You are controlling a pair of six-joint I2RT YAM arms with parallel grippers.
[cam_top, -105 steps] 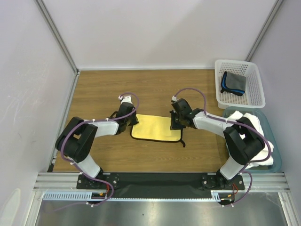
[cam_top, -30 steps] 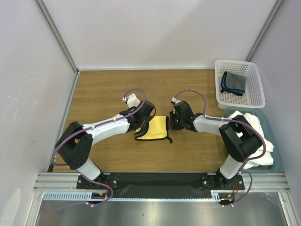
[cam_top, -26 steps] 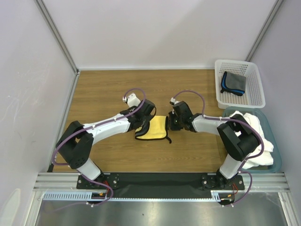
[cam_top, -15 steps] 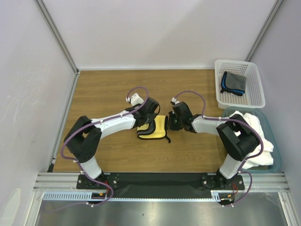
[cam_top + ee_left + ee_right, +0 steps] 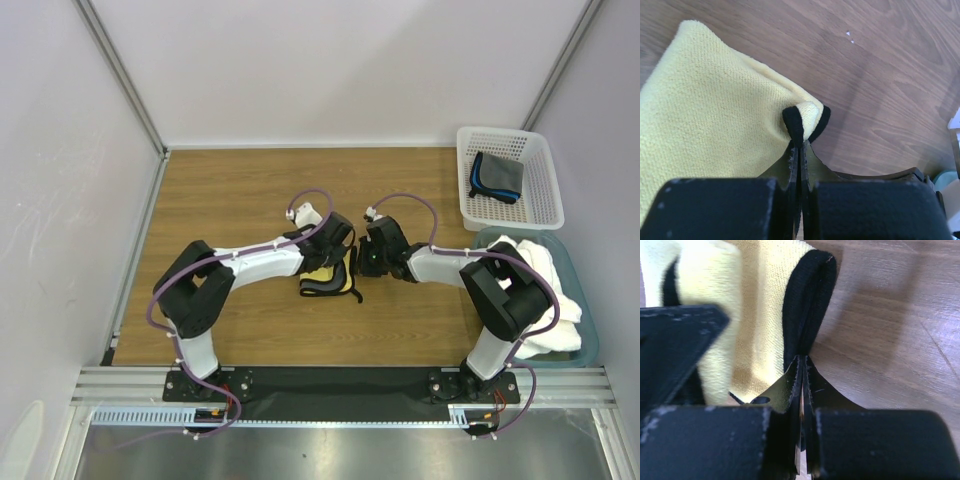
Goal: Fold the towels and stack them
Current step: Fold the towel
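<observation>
Yellow dark-edged cloth towel (image 5: pixel 342 272) sits doubled over on the wooden counter (image 5: pixel 220 200). My left end effector (image 5: pixel 798 145) pinches one corner, and my right end effector (image 5: pixel 803 360) pinches the dark edge.

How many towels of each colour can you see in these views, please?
yellow towel: 1
dark grey towel: 1
white towel: 1
Total: 3 towels

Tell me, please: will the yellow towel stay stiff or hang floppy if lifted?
Probably floppy: the yellow towel puckers where the left gripper pinches its dark edge. Likely light too, since the thin pinch of the right gripper alone holds a fold standing. Its rough weave should resist slipping.
</observation>
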